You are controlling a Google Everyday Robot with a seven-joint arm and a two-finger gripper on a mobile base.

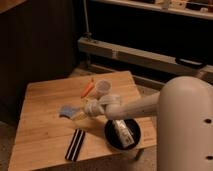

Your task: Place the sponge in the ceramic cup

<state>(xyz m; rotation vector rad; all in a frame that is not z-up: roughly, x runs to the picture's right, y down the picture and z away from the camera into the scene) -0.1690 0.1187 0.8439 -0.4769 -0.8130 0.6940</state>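
Observation:
The blue-grey sponge (67, 110) lies flat on the wooden table (45, 130), left of centre. My gripper (81, 113) reaches in from the right and hovers low just to the right of the sponge, open, its tips close to the sponge's right edge. The pale ceramic cup (102, 87) stands upright behind the gripper, toward the table's far side. Nothing is held.
An orange carrot-like item (88, 89) lies just left of the cup. A black ridged bar (75, 144) lies near the front edge. A round black dish (111, 138) holding a white carton (123, 132) sits at the front right, under my arm.

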